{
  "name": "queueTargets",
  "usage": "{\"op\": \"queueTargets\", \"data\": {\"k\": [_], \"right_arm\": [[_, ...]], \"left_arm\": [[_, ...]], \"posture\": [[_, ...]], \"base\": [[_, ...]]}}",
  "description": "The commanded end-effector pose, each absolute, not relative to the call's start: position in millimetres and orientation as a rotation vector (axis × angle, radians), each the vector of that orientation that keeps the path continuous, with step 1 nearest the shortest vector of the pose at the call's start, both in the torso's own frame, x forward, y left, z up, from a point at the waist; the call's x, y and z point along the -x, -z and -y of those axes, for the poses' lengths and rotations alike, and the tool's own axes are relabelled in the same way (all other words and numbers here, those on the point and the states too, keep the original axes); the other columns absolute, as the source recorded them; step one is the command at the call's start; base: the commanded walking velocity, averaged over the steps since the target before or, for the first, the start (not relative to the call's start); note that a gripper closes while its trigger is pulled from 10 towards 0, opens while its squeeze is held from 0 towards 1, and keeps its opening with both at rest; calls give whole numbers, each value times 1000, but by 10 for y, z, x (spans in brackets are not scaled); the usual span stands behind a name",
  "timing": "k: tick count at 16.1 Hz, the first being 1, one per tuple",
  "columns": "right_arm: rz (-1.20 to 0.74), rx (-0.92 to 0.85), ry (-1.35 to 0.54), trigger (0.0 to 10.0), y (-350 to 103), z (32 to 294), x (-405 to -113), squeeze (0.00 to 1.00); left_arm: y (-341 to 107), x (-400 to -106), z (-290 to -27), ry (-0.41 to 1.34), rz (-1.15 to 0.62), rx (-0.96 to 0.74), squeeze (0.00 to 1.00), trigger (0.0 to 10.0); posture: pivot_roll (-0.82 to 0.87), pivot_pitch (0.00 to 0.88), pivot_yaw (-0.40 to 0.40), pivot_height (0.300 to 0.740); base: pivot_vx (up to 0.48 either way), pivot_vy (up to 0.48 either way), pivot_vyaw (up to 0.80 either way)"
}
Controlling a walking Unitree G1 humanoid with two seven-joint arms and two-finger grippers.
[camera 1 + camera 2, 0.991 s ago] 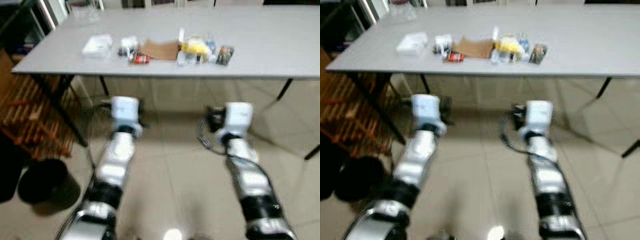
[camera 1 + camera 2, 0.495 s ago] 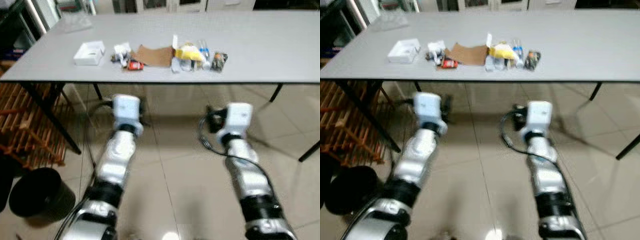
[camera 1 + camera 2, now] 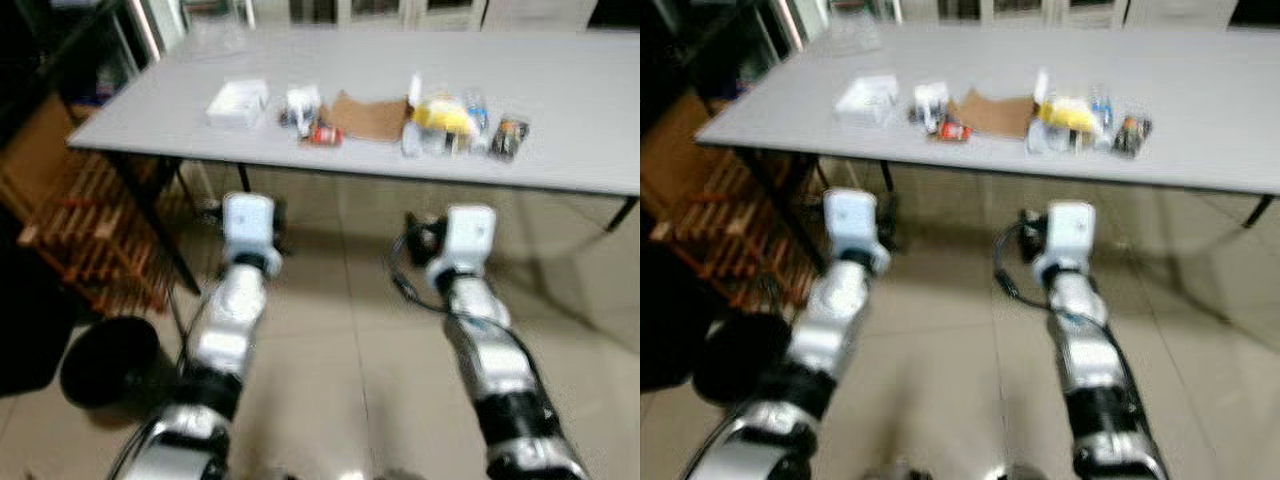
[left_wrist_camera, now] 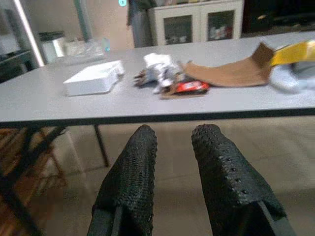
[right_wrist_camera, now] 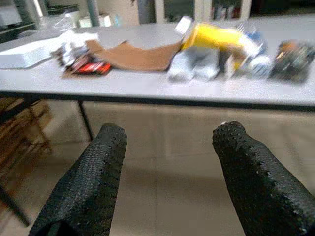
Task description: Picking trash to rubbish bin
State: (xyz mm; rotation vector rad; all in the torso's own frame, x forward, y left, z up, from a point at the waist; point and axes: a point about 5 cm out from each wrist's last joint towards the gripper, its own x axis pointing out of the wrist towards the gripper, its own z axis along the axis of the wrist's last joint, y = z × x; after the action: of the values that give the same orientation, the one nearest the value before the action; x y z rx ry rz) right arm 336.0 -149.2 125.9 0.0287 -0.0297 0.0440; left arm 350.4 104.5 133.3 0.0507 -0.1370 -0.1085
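Trash lies in a row on the grey table [image 3: 580, 90]: a white box [image 3: 238, 101], a crumpled white wrapper [image 3: 300, 100], a red packet [image 3: 325, 135], a brown cardboard piece [image 3: 372, 115], a yellow packet [image 3: 445, 113] and a dark packet [image 3: 508, 135]. A black bin [image 3: 108, 362] stands on the floor at my left. Both arms reach forward below the table's front edge. My left gripper [image 4: 173, 142] has a narrow gap between its fingers and holds nothing. My right gripper [image 5: 170, 142] is wide open and holds nothing. Both face the table edge, short of it.
A wooden slatted rack [image 3: 90, 230] stands under the table's left end, beside a dark table leg [image 3: 150, 215]. A clear plastic container [image 3: 215, 35] sits at the table's far left. White cabinets [image 4: 197, 24] line the back wall. Tiled floor lies ahead.
The whole picture has shifted: the table and trash now sit further right and the bin shows more, so the camera turned left. Both arms keep their pose.
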Motion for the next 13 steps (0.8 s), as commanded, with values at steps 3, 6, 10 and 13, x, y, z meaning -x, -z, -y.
{"op": "queueTargets", "data": {"k": [3, 6, 10, 13], "right_arm": [[29, -55, -61, 10000, -1262, 1418, -3363, 0], [24, -74, -52, 10000, -1259, 1426, -3368, 0], [33, -99, -61, 10000, -1282, 1416, -3374, 0], [40, -88, -60, 10000, -1286, 1413, -3375, 0]], "left_arm": [[-1351, -3528, -1142, 88, 138, -66, 0, 10000], [-1351, -3529, -1145, 87, 138, -69, 0, 10000], [-1354, -3530, -1145, 87, 141, -74, 0, 10000], [-1358, -3534, -1143, 88, 141, -99, 0, 10000]], "posture": [[-45, 102, 44, 740], [-44, 102, 45, 740], [-44, 101, 45, 740], [-45, 93, 47, 740]], "base": [[301, 0, 0], [304, 0, 0], [308, 0, -600], [330, 0, -160]]}}
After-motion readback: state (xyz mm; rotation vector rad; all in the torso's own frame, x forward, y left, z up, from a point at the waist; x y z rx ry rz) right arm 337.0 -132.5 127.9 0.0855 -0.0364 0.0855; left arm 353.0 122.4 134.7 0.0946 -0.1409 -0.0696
